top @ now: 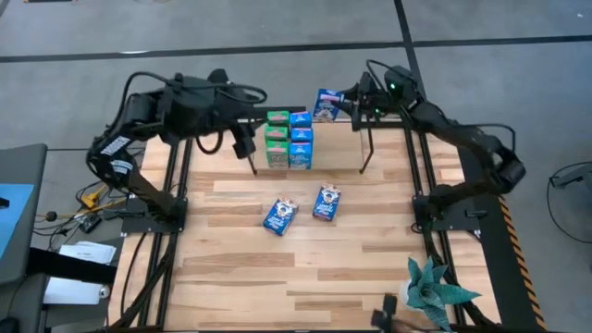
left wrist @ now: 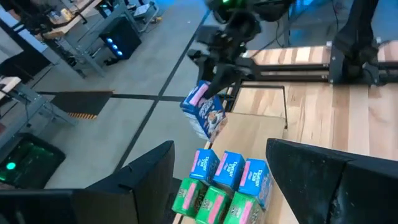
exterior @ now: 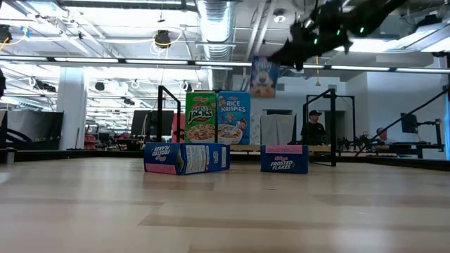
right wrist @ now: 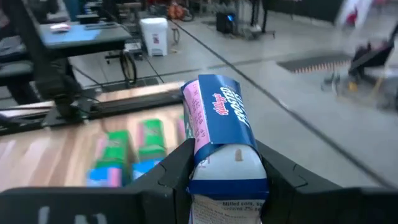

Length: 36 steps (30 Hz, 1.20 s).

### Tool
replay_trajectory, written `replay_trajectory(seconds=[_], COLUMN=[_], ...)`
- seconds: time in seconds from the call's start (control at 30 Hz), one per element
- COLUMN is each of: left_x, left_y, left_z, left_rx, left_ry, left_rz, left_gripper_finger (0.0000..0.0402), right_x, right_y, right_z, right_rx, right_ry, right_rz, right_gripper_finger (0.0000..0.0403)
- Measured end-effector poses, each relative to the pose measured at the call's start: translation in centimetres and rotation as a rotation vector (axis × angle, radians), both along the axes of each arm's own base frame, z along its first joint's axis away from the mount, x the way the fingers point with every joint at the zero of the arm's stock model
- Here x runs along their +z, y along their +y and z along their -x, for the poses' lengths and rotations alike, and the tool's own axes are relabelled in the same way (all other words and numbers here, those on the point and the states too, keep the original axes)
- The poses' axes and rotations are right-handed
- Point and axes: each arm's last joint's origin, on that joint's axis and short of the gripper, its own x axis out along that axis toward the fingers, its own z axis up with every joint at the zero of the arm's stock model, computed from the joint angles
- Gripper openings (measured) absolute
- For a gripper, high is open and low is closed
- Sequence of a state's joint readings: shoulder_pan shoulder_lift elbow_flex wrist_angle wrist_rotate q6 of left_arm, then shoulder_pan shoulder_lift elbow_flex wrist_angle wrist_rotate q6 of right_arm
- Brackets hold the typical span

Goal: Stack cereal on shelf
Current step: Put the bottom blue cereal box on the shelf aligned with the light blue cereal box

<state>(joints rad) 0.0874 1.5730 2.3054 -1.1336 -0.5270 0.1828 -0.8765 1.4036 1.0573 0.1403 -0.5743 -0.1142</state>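
From above, the shelf [top: 326,155] sits at the far middle of the table [top: 296,268], and green and light blue boxes [top: 289,139] are packed tight against each other on it, likely to leave room beside them. The right gripper [top: 344,104] holds a dark blue box [top: 326,104] in the air just beside that stack. Two more dark blue boxes [top: 302,210] lie flat mid-table, waiting. The left gripper [top: 242,129] hangs near the stack's other side.

At table height, the held box [exterior: 264,77] hangs above the standing boxes [exterior: 218,118], high enough to clear their tops.

The left wrist camera shows its own fingers [left wrist: 311,171] standing wide apart and empty over the stack [left wrist: 227,183].

The right wrist camera shows both fingers [right wrist: 180,165] clamped on the held box's [right wrist: 221,140] sides, which keeps it square for setting down.
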Motion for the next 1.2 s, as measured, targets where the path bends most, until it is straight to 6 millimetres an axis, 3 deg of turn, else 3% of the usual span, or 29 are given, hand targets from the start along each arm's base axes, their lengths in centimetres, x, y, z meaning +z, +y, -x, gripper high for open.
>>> replay_trajectory(seconds=[0.17, 0.33, 0.67, 0.83, 1.2], left_x=[-0.1, -0.1, -0.2, -0.2, -0.2], left_y=[1.4, 2.7, 4.4, 4.6, 4.6], left_z=[0.1, 0.3, 0.7, 0.8, 0.8], left_rx=[-0.032, -0.055, -0.100, -0.095, -0.092], left_ry=[0.032, 0.029, 0.020, 0.020, 0.022], left_rz=[-0.012, 0.016, 0.057, 0.058, 0.055], left_gripper_finger=[0.0245, 0.0245, 0.0245, 0.0245, 0.0245], right_x=[-3.5, -5.6, -8.9, -9.9, -9.8], right_y=[-3.1, -4.8, -5.8, -6.0, -5.8], right_z=[0.0, 0.3, -1.0, -1.0, -1.1], right_rx=[-0.001, -0.027, 0.018, 0.040, 0.111], right_ry=[0.031, 0.053, 0.110, 0.159, 0.162], right_rz=[-0.151, -0.197, -0.202, -0.168, -0.091], right_gripper_finger=[0.0159, 0.0157, 0.0156, 0.0155, 0.0160])
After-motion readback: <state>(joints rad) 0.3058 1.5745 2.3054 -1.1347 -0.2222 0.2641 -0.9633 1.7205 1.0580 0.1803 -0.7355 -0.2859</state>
